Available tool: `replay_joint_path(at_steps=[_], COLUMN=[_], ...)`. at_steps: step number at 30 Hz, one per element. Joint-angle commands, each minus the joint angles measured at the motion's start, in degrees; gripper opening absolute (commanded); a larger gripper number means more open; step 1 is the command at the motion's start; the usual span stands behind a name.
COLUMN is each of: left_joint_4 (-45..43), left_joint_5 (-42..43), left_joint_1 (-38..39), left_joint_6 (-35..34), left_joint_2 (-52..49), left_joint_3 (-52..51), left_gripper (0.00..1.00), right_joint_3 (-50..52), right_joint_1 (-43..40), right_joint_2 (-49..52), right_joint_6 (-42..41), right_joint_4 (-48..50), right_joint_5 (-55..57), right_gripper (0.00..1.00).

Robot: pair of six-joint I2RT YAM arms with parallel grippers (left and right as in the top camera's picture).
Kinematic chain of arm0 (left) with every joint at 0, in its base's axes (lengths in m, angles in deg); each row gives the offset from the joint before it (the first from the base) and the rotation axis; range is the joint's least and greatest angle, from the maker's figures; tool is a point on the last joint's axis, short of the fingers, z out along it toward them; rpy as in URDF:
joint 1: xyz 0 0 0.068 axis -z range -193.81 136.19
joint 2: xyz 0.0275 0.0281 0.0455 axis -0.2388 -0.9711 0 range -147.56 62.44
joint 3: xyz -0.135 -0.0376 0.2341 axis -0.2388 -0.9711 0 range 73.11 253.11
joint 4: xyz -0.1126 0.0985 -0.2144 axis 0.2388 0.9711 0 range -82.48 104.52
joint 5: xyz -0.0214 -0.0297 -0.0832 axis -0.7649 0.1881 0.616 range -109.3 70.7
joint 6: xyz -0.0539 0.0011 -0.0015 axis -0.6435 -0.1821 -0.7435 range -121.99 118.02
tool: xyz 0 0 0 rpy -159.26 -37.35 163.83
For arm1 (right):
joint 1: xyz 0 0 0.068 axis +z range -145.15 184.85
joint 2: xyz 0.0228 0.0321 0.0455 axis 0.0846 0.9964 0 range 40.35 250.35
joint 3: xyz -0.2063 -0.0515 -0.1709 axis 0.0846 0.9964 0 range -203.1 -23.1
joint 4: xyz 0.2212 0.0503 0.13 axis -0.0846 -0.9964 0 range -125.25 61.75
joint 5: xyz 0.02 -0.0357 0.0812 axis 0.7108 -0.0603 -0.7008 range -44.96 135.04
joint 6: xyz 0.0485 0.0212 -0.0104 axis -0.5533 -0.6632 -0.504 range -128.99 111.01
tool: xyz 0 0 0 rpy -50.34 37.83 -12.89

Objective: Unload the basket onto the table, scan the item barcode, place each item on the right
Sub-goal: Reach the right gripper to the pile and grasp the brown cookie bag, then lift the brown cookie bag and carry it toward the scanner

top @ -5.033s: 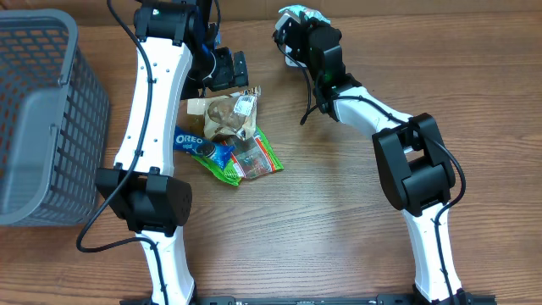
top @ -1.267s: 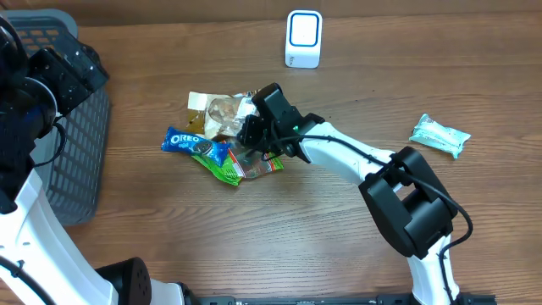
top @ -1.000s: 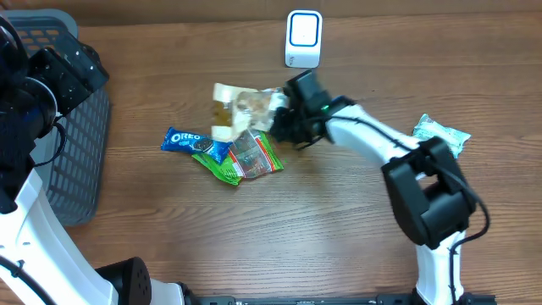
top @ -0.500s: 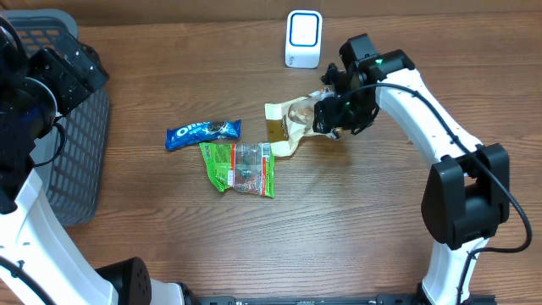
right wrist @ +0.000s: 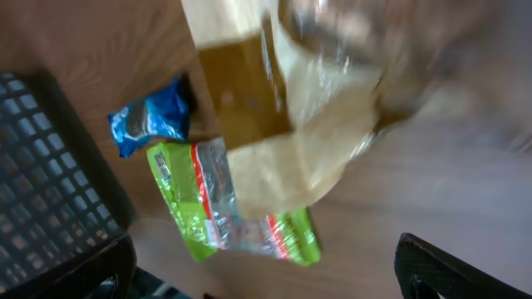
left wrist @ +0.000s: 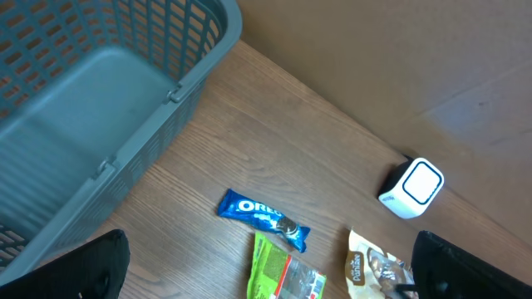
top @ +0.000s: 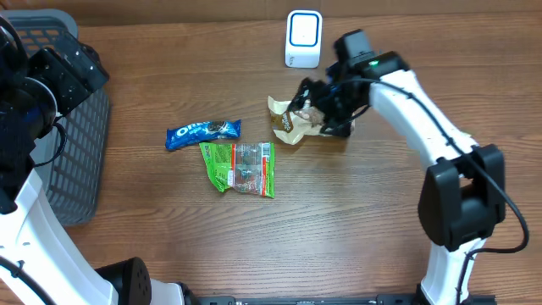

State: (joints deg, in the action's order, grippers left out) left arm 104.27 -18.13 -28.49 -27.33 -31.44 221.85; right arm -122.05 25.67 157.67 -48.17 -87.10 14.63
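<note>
The item, a tan snack bag [top: 290, 119], lies crumpled just below the white scanner [top: 304, 38]. My right gripper [top: 326, 106] hovers at the bag's right side. In the right wrist view its fingers [right wrist: 66, 270] stand wide apart and open, and the blurred bag [right wrist: 283, 108] fills the top of the picture, outside the fingertips. No barcode shows. My left gripper [top: 85, 66] is raised at the far left over the basket, open with nothing in it [left wrist: 268, 249]. From there I see the bag [left wrist: 374, 270] and the scanner [left wrist: 413, 187].
A blue Oreo pack [top: 203, 131] and a green packet [top: 240, 167] lie left of the bag. The grey basket [top: 85, 144] stands at the left table edge, partly behind my left arm. The right arm stretches across the table's right half.
My right gripper let go of another packet and came to the tan bag, which moved right, out of the pile. The Oreo pack and the green packet shifted apart. The left arm rose and moved left over the basket.
</note>
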Motion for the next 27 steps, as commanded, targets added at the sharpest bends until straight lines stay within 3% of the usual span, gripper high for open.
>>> replay_joint_path(at_steps=[1,8,17,21,27], left_joint_4=[0.0,0.0,0.0,0.0,0.0], left_joint_5=[-0.7,-0.7,-0.8,-0.7,-0.8], left_joint_1=[-0.3,-0.3,-0.3,-0.3,-0.3], left_joint_6=[0.7,0.7,0.7,0.7,0.7], left_joint_2=[0.2,0.2,0.2,0.2,0.2], left_joint_3=[-0.1,-0.1,-0.1,-0.1,-0.1], left_gripper=[1.0,1.0,1.0,1.0,1.0], right_joint_3=[-0.2,6.2,20.9,23.4,22.8], right_joint_1=[4.1,6.5,6.4,5.9,3.0], right_joint_2=[-1.6,-1.6,-1.6,-1.6,-1.6], right_joint_6=[-16.6,-26.6,-27.9,-21.5,1.6], right_joint_4=[-1.7,4.7,30.3,31.3,31.1], right_joint_5=[8.9,20.3,26.6,30.7,26.3], right_gripper=[1.0,1.0,0.99,0.87,0.74])
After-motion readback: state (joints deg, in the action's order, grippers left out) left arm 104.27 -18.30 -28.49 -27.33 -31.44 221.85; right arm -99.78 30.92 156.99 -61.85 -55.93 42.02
